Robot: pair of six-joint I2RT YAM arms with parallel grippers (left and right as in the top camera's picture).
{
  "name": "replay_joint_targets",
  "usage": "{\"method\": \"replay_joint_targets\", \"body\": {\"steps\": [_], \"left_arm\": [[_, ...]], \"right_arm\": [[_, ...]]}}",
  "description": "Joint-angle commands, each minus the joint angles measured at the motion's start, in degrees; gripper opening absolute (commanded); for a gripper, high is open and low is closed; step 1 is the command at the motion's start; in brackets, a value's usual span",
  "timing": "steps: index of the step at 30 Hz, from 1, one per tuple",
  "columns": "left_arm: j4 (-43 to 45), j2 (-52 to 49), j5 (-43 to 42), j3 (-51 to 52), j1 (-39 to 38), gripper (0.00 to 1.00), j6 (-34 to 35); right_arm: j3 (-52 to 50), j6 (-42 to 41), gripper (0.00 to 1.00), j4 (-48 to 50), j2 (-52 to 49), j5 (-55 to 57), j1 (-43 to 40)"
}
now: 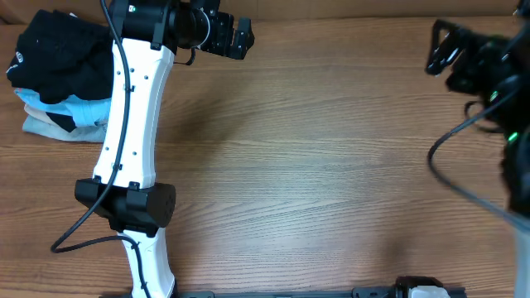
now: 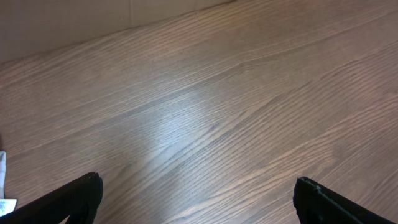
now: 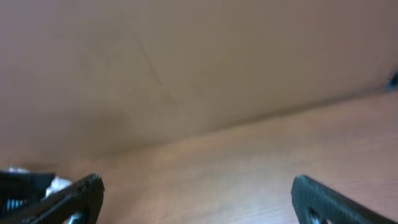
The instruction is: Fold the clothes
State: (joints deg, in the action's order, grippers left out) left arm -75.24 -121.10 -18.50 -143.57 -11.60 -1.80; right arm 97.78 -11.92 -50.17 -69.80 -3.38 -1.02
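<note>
A wood-grain surface (image 1: 331, 165) is filling the overhead view, with a plain tan wall (image 3: 186, 74) rising behind its far edge in the right wrist view. The black shirt (image 1: 62, 45) is lying in the far left corner of the surface, bunched into a loose heap rather than spread flat. Its broader spread is running roughly left to right in the overhead view, but the folds are hiding the collar and hem, so which way it is pointing cannot be told. A small white logo mark (image 1: 16, 58) is showing at the heap's left edge. The shirt is resting on top of a light blue tee (image 1: 83, 109), which is peeking out along its near side, and a beige garment (image 1: 41, 126) is sticking out just beneath that. The white left arm (image 1: 132, 108) is reaching up past the pile's right side, overlapping it in the picture. The left claw (image 1: 240, 37) is hovering near the far edge, to the right of the shirt and apart from it, its fingers (image 2: 74, 199) spread wide over bare wood and gripping nothing. The right claw (image 1: 439, 50) is hanging at the far right, well apart from the clothes, likewise gaping fully and carrying nothing.
</note>
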Motion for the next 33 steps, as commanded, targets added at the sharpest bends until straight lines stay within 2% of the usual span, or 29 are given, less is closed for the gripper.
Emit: {"method": "replay_joint_targets", "body": {"steps": [1, 9, 16, 23, 33], "left_arm": [[0.04, -0.2, -0.57, -0.48, 0.11, 1.0, 0.39], [0.07, -0.2, -0.57, -0.48, 0.02, 1.0, 0.37], [0.04, -0.2, -0.57, -0.48, 0.07, 1.0, 0.37], [0.04, -0.22, -0.59, -0.48, -0.35, 1.0, 0.37], [0.07, -0.22, -0.57, -0.48, -0.28, 1.0, 0.37]], "right_arm": [[-18.56, 0.07, 1.0, 10.01, 9.86, -2.99, 0.55], [-54.53, -0.11, 1.0, 33.38, 29.42, -5.75, 0.66], [-75.45, -0.07, 1.0, 45.9, 45.09, -3.96, 2.56], [-84.72, -0.04, 1.0, 48.43, 53.94, -1.79, 5.18], [-90.42, 0.15, 1.0, 48.19, 58.18, -0.04, 5.46]]}}
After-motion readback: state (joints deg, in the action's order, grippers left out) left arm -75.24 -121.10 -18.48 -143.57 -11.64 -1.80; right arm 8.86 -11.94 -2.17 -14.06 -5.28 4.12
